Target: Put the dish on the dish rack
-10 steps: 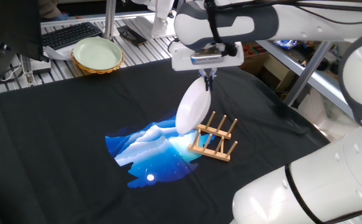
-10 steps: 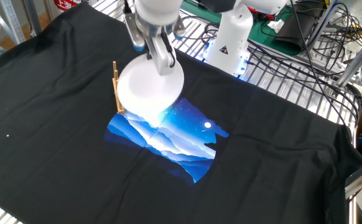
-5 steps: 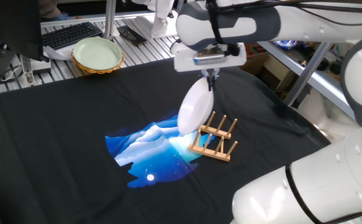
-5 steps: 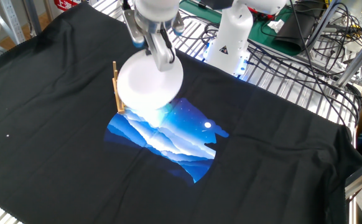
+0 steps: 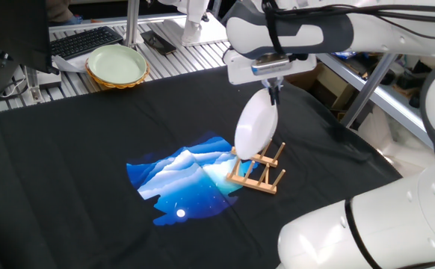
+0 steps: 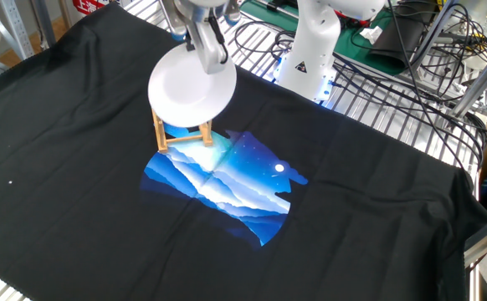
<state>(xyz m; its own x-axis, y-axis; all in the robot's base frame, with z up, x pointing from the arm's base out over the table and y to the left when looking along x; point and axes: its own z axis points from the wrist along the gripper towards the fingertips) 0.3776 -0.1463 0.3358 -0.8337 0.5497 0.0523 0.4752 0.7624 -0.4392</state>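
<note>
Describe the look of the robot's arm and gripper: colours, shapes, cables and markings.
The arm is glossy white, built of rounded, bulbous segments with dark grey bands at the joints. A black cable runs along the upper link. The gripper has a boxy white body and slim dark fingers. No markings are legible.

Both views bright, even overhead light, no hard shadows on the black cloth (image 6: 76,167). The dish (image 6: 192,86) is near blown-out white, surface detail lost; its face shades grey toward one edge (image 5: 255,125). Specular glare on the white robot arm (image 5: 367,224). Blue print (image 5: 184,179) looks saturated with a bright patch. Slightly soft, background edges fuzzier.
</note>
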